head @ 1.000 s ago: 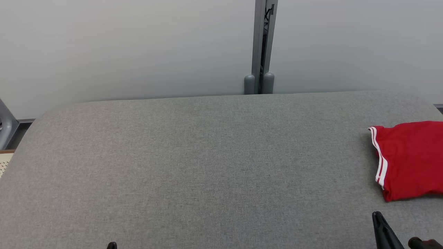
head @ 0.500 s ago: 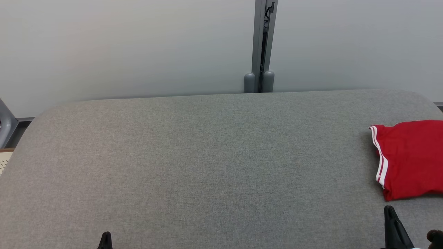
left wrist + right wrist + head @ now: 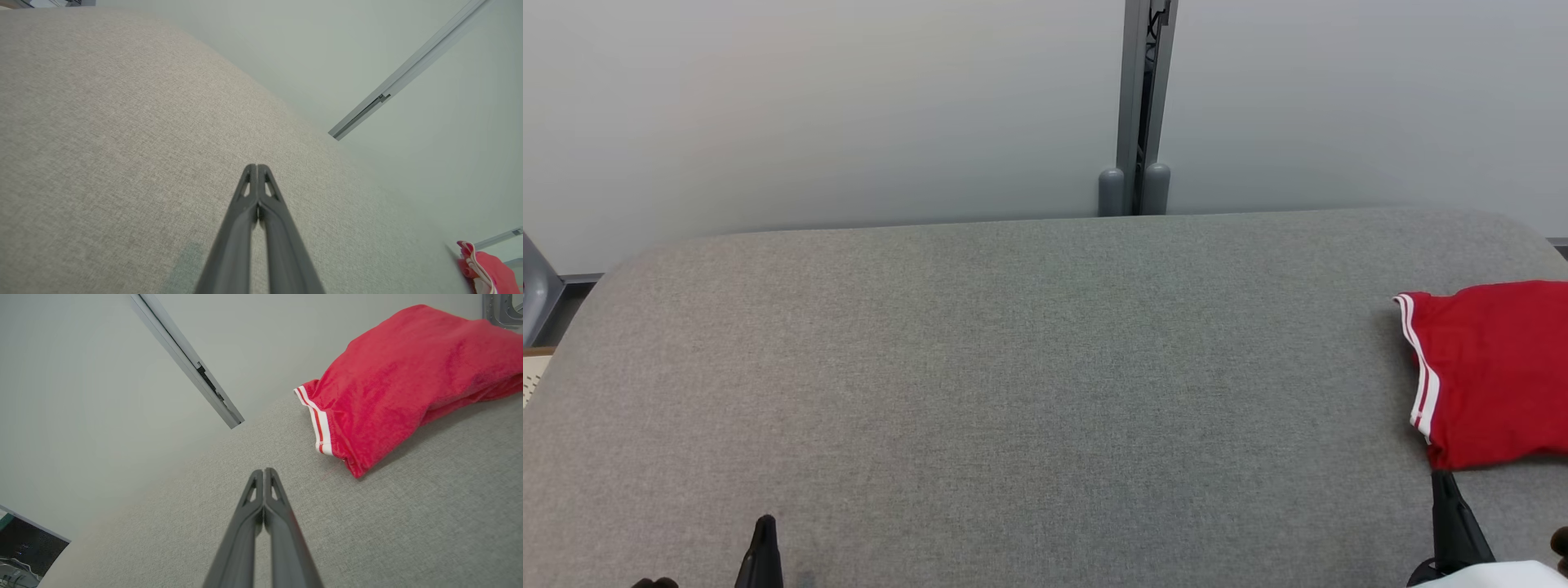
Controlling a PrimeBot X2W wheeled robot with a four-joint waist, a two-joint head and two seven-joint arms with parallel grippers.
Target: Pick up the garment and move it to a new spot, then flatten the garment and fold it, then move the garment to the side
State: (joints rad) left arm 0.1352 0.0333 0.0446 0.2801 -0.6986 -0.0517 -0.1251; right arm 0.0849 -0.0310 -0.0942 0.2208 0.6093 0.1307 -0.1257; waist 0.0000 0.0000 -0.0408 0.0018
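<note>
The red garment (image 3: 1494, 376) lies on the grey fabric counter (image 3: 1013, 367) at its right side, running off the right edge of the head view; it is bunched into a compact, roughly folded mass, and its white-striped hem (image 3: 1419, 371) faces the middle of the counter.

The right end effector (image 3: 1441, 482) rises from the lower right of the head view with its two dark fingers pressed together and nothing between them; its tip sits just beside the near corner of the garment, and whether the two touch cannot be told from that view. In the right wrist view the right end effector (image 3: 264, 472) points along the counter with a clear strip of grey fabric between its tip and the garment (image 3: 400, 375), which lies ahead and to the right of the tip in that view, its hem (image 3: 318, 424) nearest.

The left end effector (image 3: 765, 524) shows at the lower left, well apart from the garment; in the left wrist view its fingers (image 3: 250, 192) are pressed together, gripping nothing, above bare counter, with the garment (image 3: 488, 271) a small red shape at the far lower right.

Behind the counter stands a pale wall (image 3: 809, 106) with a grey upright post (image 3: 1143, 106).
</note>
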